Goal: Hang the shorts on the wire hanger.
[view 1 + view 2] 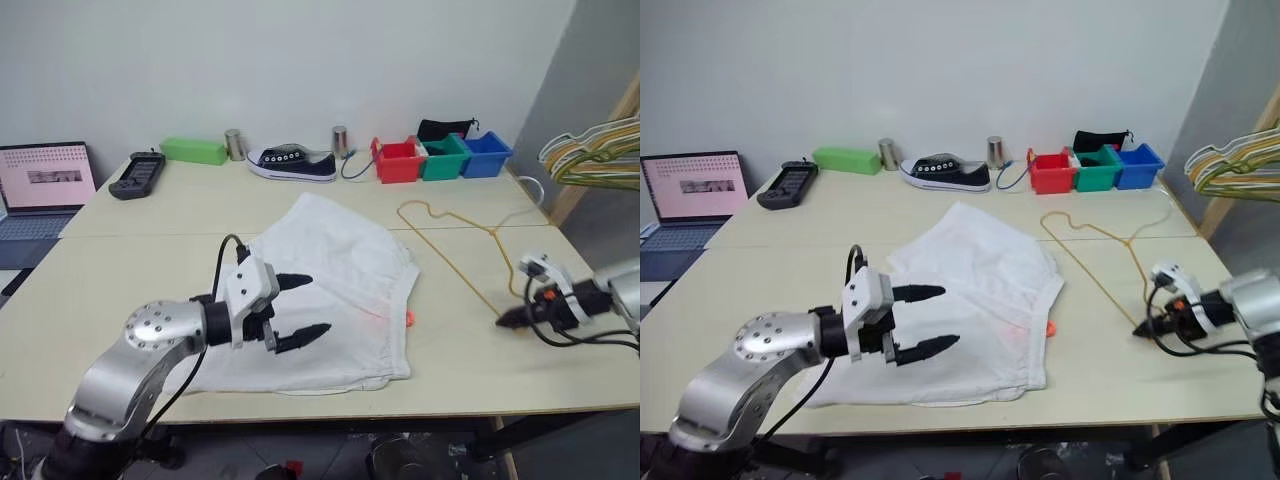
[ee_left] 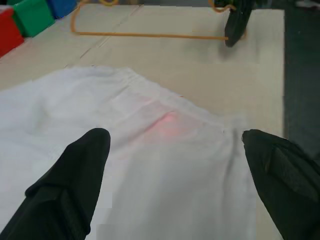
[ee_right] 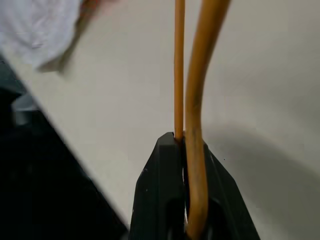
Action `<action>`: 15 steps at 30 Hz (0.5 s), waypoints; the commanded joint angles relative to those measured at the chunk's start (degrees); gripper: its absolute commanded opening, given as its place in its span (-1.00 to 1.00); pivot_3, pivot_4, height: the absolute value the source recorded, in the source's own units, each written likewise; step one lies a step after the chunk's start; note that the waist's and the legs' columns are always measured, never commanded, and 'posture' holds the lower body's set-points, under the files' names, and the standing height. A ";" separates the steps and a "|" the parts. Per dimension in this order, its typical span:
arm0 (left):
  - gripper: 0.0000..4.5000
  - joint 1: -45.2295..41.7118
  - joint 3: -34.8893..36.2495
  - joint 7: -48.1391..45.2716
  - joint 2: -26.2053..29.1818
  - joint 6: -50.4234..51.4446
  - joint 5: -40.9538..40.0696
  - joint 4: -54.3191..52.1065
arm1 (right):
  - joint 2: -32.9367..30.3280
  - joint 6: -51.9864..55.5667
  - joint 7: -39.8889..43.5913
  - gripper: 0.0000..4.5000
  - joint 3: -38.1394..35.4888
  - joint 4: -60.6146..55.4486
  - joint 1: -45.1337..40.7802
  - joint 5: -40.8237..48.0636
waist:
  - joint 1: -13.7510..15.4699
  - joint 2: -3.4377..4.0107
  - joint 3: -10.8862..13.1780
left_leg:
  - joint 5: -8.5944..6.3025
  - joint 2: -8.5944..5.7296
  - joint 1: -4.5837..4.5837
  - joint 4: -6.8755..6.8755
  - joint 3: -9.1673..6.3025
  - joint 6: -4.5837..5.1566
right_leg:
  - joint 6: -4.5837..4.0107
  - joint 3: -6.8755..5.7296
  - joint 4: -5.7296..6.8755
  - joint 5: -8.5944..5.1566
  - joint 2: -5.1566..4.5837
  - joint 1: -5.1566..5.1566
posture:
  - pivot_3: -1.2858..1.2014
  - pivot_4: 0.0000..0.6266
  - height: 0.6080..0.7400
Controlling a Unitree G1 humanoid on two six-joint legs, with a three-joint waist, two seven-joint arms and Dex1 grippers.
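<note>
You can't see the lower-left part of the shorts (image 1: 340,290): the left gripper (image 1: 303,311) and its arm sit in front of it. The wire hanger (image 1: 455,250) has its near corner buried between the right gripper (image 1: 508,320) fingers. The bunched hangers (image 1: 596,150) are cut by the frame edge, as is the laptop (image 1: 40,190).

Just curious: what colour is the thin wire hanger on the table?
Yellow-gold wire hanger, clearest in the left eye view.
</note>
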 commanded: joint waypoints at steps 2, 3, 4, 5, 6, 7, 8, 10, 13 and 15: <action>0.99 2.46 2.27 2.26 0.52 2.28 -3.00 -5.45 | -8.53 13.08 4.03 -1.00 -4.27 -12.72 12.62 14.52 | 1.01 -0.05 0.04 | 0.00 0.01 0.02 -0.01 0.02 0.00 | -0.10 0.01 -0.03 -0.06 0.01 -0.06 | -0.11 -0.79 1.00; 0.99 2.85 2.40 2.61 0.50 2.61 -3.33 -6.07 | -9.03 16.16 3.37 -1.00 -6.13 -14.93 15.61 17.26 | 1.30 -0.09 0.06 | -0.01 0.02 0.09 -0.01 0.03 -0.01 | -0.10 0.03 -0.10 -0.07 0.02 -0.08 | -0.11 -0.78 1.00; 0.99 3.10 2.48 2.93 0.50 2.90 -3.64 -6.49 | -9.21 17.90 2.38 -1.00 -7.82 -16.62 18.25 19.35 | 1.49 -0.12 0.08 | -0.01 0.02 0.12 -0.01 0.06 -0.01 | -0.11 0.08 -0.13 -0.07 0.02 -0.04 | -0.11 -0.78 1.00; 0.99 3.27 2.42 3.30 0.53 3.04 -3.77 -6.79 | -9.13 19.55 1.15 -1.00 -9.49 -18.25 20.83 21.31 | 1.61 -0.16 0.10 | -0.04 0.03 0.14 -0.01 0.08 -0.06 | -0.11 0.10 -0.18 -0.08 0.03 -0.04 | -0.11 -0.77 1.00; 0.99 3.38 2.37 3.58 0.56 3.17 -3.87 -7.01 | -9.03 20.76 0.02 -1.00 -10.88 -19.48 22.72 22.84 | 1.72 -0.19 0.13 | -0.06 0.05 0.13 -0.01 0.07 -0.08 | -0.11 0.10 -0.25 -0.08 0.05 -0.02 | -0.11 -0.77 1.00; 0.99 3.53 2.38 3.79 0.59 3.24 -3.94 -7.22 | -8.94 21.47 -1.00 -1.00 -12.07 -20.37 24.06 23.98 | 1.84 -0.21 0.14 | -0.11 0.06 0.13 -0.01 0.07 -0.15 | -0.10 0.10 -0.30 -0.07 0.05 -0.02 | -0.11 -0.77 1.00; 0.99 3.53 2.18 3.99 0.65 3.35 -3.92 -7.42 | -7.76 22.69 -2.51 -1.00 -13.96 -21.31 26.33 25.20 | 1.90 -0.21 0.14 | -0.16 0.06 0.12 -0.03 0.07 -0.23 | -0.10 0.11 -0.41 -0.07 0.05 0.00 | -0.11 -0.77 1.00; 0.99 3.47 2.12 4.19 0.82 3.70 -4.23 -7.85 | -5.60 23.82 -5.51 -1.00 -17.07 -23.44 30.59 26.94 | 2.15 -0.31 0.20 | -0.20 0.06 0.09 -0.05 0.08 -0.30 | -0.08 0.13 -0.58 -0.07 0.05 0.02 | -0.11 -0.76 1.00; 0.99 3.48 2.10 4.41 1.22 3.92 -4.64 -8.06 | -3.29 25.38 -8.78 -1.00 -20.48 -25.20 33.54 29.10 | 2.88 -0.36 0.22 | -0.23 0.12 -0.10 -0.08 0.06 -0.32 | -0.06 0.09 -0.85 -0.06 0.09 -0.02 | -0.11 -0.76 1.00; 0.99 3.61 2.02 4.41 1.49 3.98 -4.91 -8.20 | -3.12 25.45 -9.90 -1.00 -21.96 -24.94 34.51 29.85 | 3.17 -0.33 0.22 | -0.18 0.10 -0.22 -0.07 0.15 -0.25 | 0.04 0.20 -0.87 0.00 0.08 -0.16 | -0.11 -0.76 1.00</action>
